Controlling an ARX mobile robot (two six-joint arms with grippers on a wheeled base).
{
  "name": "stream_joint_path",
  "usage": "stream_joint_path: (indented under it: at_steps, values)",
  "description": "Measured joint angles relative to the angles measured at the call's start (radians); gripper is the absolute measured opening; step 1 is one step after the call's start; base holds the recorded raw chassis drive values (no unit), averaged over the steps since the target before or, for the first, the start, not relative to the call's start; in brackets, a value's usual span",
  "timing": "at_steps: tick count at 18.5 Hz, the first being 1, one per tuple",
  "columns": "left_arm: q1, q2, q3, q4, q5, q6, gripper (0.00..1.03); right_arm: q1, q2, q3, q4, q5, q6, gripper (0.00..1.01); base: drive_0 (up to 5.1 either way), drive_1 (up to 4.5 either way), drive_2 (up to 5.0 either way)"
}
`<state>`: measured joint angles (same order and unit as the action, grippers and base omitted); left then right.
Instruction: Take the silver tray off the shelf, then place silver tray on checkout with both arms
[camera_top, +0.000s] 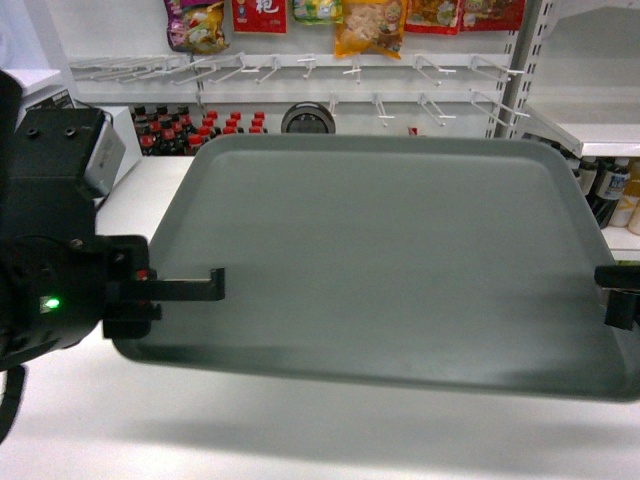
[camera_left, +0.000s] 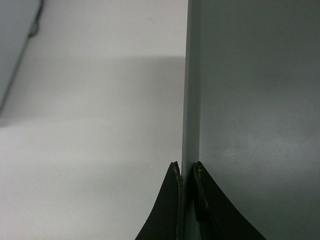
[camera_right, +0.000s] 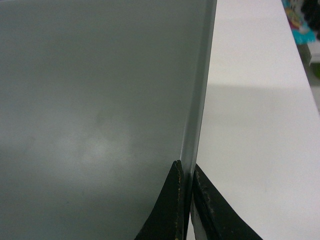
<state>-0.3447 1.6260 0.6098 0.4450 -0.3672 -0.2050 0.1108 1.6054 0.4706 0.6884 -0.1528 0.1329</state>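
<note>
The silver tray (camera_top: 380, 260) is a wide grey-green sheet that fills the middle of the head view. It hangs just above the white checkout (camera_top: 300, 435) and casts a shadow under its near edge. My left gripper (camera_top: 212, 285) is shut on the tray's left rim, its arm showing a green light. At the right edge of the view, my right gripper (camera_top: 608, 287) is shut on the right rim. In the left wrist view the gripper (camera_left: 186, 169) pinches the tray (camera_left: 250, 100). The right wrist view has the same grip (camera_right: 186, 169) on the tray (camera_right: 100, 100).
A white register machine (camera_top: 100, 150) and a black round scanner (camera_top: 308, 118) stand behind the tray. Further back are dark bottles (camera_top: 200, 128), peg hooks and hanging snack bags (camera_top: 370, 25). A white shelf board (camera_top: 600, 130) with bottles under it is at the right.
</note>
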Motion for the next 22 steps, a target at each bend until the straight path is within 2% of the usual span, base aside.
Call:
stream_joint_path:
  at_steps: [1, 2, 4, 7, 9, 13, 14, 16, 17, 18, 19, 20, 21, 22]
  values:
    - [-0.005, 0.058, 0.038, 0.047, -0.074, 0.015, 0.04, 0.001, 0.055, 0.029, 0.082, -0.005, -0.028, 0.04, 0.0, 0.00, 0.0]
    - [0.004, 0.142, 0.103, 0.089, -0.108, 0.044, 0.04, 0.011, 0.114, 0.080, 0.137, 0.001, -0.051, 0.04, 0.0, 0.00, 0.0]
    - [0.051, 0.276, 0.243, 0.075, -0.069, 0.072, 0.04, 0.022, 0.212, 0.207, 0.104, 0.012, -0.063, 0.04, 0.0, 0.00, 0.0]
    - [0.113, 0.495, 0.484, -0.082, 0.029, 0.061, 0.04, 0.041, 0.433, 0.436, -0.034, 0.033, -0.063, 0.04, 0.0, 0.00, 0.0]
    - [0.124, 0.606, 0.608, -0.171, 0.064, 0.053, 0.04, 0.040, 0.558, 0.581, -0.150, 0.037, -0.054, 0.04, 0.0, 0.00, 0.0]
    - [0.130, 0.690, 0.735, -0.285, 0.078, 0.054, 0.04, 0.037, 0.705, 0.786, -0.327, 0.047, -0.047, 0.04, 0.0, 0.00, 0.0]
    - [0.126, 0.706, 0.760, -0.319, 0.101, 0.055, 0.05, 0.038, 0.733, 0.836, -0.401, 0.074, -0.047, 0.04, 0.0, 0.00, 0.0]
    - [0.124, 0.718, 0.787, -0.341, 0.119, 0.050, 0.23, 0.041, 0.741, 0.861, -0.460, 0.080, -0.040, 0.06, 0.0, 0.00, 0.0]
    - [0.119, 0.719, 0.787, -0.330, 0.123, 0.053, 0.33, 0.041, 0.741, 0.860, -0.452, 0.087, -0.055, 0.18, 0.0, 0.00, 0.0]
    - [0.115, 0.718, 0.786, -0.327, 0.124, 0.056, 0.42, 0.040, 0.741, 0.850, -0.429, 0.122, -0.057, 0.27, 0.0, 0.00, 0.0]
    - [0.115, 0.712, 0.766, -0.275, 0.134, 0.052, 0.51, 0.039, 0.731, 0.831, -0.397, 0.132, -0.058, 0.36, 0.0, 0.00, 0.0]
    - [0.119, 0.681, 0.717, -0.206, 0.117, 0.053, 0.61, 0.035, 0.696, 0.779, -0.323, 0.164, -0.082, 0.45, 0.0, 0.00, 0.0]
    - [0.121, 0.621, 0.637, -0.081, 0.056, 0.060, 0.70, 0.029, 0.637, 0.713, -0.254, 0.159, -0.105, 0.54, 0.0, 0.00, 0.0]
    - [0.135, 0.545, 0.560, 0.077, 0.030, 0.073, 0.74, 0.026, 0.586, 0.692, -0.211, 0.162, -0.116, 0.63, 0.0, 0.00, 0.0]
